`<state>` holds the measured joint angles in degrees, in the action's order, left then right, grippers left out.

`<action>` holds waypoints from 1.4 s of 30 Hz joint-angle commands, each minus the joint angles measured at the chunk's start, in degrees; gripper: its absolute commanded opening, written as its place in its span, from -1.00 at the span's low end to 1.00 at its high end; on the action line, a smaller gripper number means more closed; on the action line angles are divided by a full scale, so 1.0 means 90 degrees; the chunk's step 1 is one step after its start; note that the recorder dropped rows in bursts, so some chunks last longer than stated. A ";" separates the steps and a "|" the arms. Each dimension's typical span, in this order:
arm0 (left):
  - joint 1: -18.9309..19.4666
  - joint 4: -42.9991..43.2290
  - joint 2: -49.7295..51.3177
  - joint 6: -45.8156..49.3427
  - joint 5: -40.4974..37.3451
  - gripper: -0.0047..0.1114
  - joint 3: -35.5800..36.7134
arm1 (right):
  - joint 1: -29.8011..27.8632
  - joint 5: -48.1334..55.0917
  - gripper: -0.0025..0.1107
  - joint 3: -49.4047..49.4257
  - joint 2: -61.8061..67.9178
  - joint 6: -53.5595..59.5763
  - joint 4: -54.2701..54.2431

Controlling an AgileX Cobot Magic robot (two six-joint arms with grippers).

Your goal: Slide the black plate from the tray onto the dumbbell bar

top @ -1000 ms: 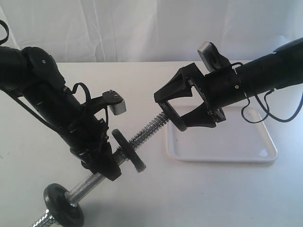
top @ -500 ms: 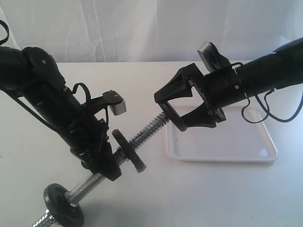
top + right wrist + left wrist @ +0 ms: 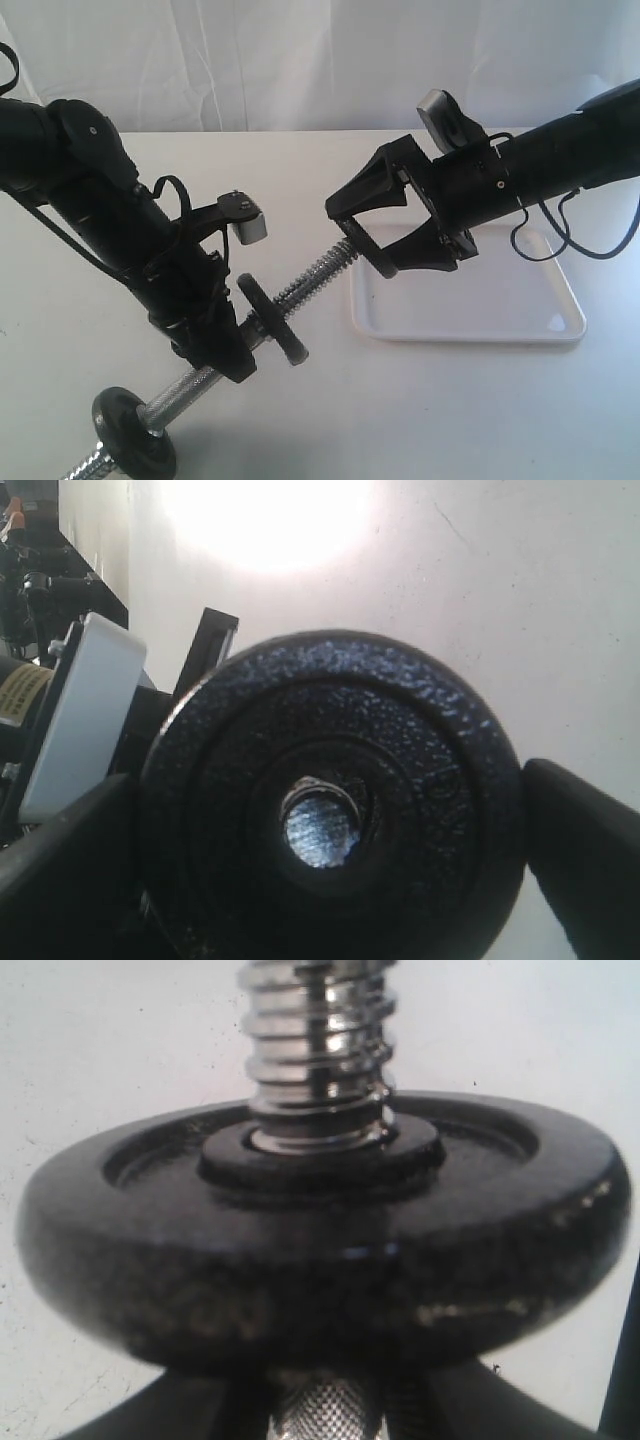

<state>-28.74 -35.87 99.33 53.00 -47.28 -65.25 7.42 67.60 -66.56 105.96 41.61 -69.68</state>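
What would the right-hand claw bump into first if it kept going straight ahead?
The dumbbell bar: its threaded tip sits at the hole of the black plate that the right gripper holds. Beyond, probably the second disc already on the bar.

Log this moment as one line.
left hand: holds bar | right hand: grips plate | plate: hole at bar's threaded tip, off tray
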 commanded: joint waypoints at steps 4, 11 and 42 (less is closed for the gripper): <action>-0.0005 -0.0964 -0.0319 0.0149 -0.0386 -0.92 -0.0150 | 0.0005 0.0263 -0.96 -0.0003 -0.0046 -0.0121 -0.0084; -0.0005 -0.0964 -0.0319 0.0149 -0.0386 -0.92 -0.0150 | 0.0017 0.0263 -0.96 -0.0003 -0.0046 -0.0218 -0.0026; -0.0005 -0.0964 -0.0319 0.0135 -0.0374 -0.92 -0.0150 | 0.0439 0.0263 -0.96 -0.0003 -0.0178 -0.0266 -0.0134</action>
<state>-28.74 -34.65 99.33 53.65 -47.99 -65.25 10.40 66.39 -66.56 105.34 39.07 -67.58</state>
